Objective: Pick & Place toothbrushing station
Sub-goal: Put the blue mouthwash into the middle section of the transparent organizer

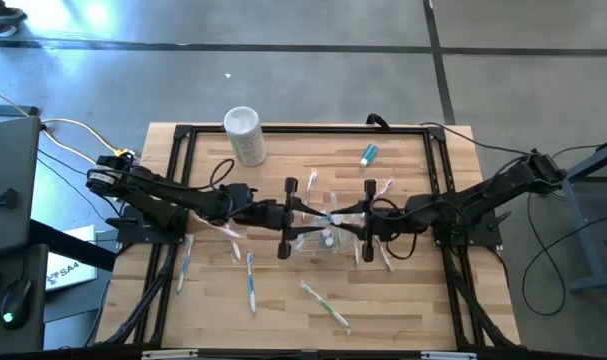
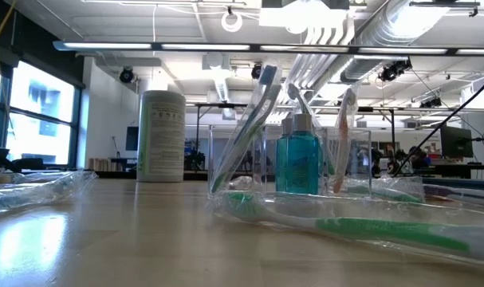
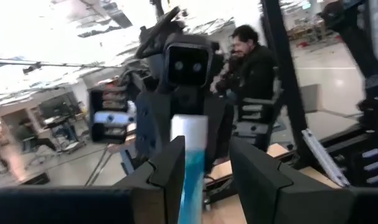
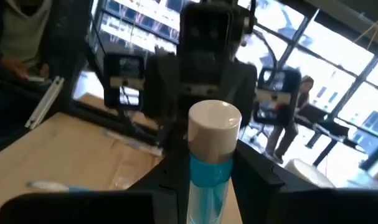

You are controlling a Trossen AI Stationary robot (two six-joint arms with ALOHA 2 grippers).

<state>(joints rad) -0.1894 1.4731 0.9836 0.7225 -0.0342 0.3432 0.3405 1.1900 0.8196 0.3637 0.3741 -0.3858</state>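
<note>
Table of pale wood, edged by a black frame, is seen from above with both arms reaching in toward its middle. The left gripper and the right gripper are placed on opposite sides of the cup, facing each other. The white cylinder is stood upright near the far edge, well apart from the cup. In the low view the cup is shown clear and upright, with several toothbrushes leaned inside it and the teal tube stood among them. A wrapped green brush is laid flat on the wood just in front of the cup; other loose brushes are scattered over the near half of the table. In the left wrist view the left gripper is seen with its jaws parted: the tube is set against one finger, and a gap is left to the other. In the right wrist view the right gripper is seen with its jaws drawn narrow, closed on the white-capped tube. A spare tube is laid near the far edge.
</note>
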